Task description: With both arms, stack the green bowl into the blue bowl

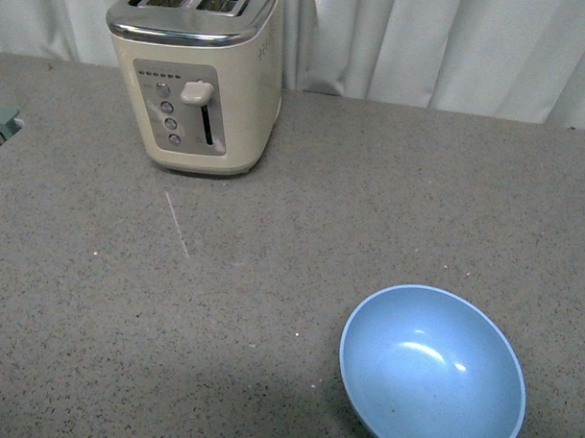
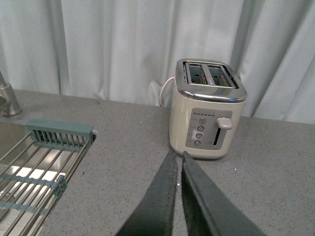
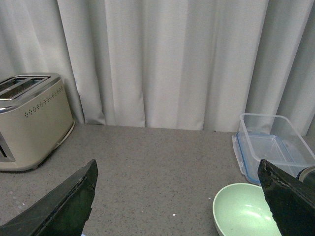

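The pale mint-green round bowl (image 3: 246, 211) sat on the grey speckled counter (image 1: 322, 201), just beside a clear plastic box (image 3: 273, 142). It did not show in the front view. There, the light sky-blue round bowl (image 1: 431, 370) sat empty at 5 o'clock, well apart from the cream toaster with a shiny metal top (image 1: 196, 81) at 11 o'clock.

The right claw (image 3: 177, 164) was spread wide and held nothing. The left claw (image 2: 179, 156) was pressed together, empty, pointing at the toaster.

The job had likely just begun. To do it well, the right claw would need to come down over the green bowl's rim on the side away from the box. It should pinch gently and lift the bowl flat. The left claw would need to open before it could hold the blue bowl steady.
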{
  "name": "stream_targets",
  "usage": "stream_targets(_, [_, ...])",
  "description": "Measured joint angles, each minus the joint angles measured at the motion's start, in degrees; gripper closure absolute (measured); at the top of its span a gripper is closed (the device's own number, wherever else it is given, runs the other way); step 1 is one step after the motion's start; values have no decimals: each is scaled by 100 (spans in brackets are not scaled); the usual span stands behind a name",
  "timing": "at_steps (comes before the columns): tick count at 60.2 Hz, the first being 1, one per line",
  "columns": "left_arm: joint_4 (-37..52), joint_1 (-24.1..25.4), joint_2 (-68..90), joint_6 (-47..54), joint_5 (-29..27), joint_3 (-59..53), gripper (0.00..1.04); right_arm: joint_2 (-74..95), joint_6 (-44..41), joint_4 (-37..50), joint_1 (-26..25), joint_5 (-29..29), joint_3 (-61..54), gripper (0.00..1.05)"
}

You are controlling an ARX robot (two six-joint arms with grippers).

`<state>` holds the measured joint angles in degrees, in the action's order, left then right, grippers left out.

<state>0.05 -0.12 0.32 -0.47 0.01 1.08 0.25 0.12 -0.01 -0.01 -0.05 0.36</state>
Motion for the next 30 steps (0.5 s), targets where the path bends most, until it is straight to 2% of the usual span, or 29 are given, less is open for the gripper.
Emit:
stream_targets(5, [-2, 0, -4, 2, -2, 0, 81, 0, 0, 0, 0, 0, 0, 9])
stream_targets(12, [-2, 0, -4, 2, 0, 0, 52, 2, 0, -2, 0, 4, 0, 9])
stream_targets(14, [-2, 0, -7, 2, 0, 0, 45, 153, 254, -302, 85, 249, 87, 9])
stream_targets(17, [-2, 0, -9, 4, 0, 0, 36, 693, 881, -1279, 232, 916, 479, 9])
stream_targets(18, [-2, 0, -4, 2, 0, 0, 32, 951, 1451, -1722, 284, 1202, 710, 9])
stream_targets(20, [-2, 0, -13, 4, -2, 0, 24, 1250, 2203, -2153, 310, 1364, 931, 9])
stream_targets(22, [-2, 0, -15, 2, -2, 0, 15, 1421, 2691, -2173, 260, 1272, 957, 9])
stream_targets(25, [-2, 0, -15, 7, -2, 0, 5, 1759, 2859, -1974, 48, 1027, 968, 9])
stream_targets(30, [-2, 0, -15, 11, 2, 0, 7, 2487, 2658, -1495, -455, 575, 1086, 9])
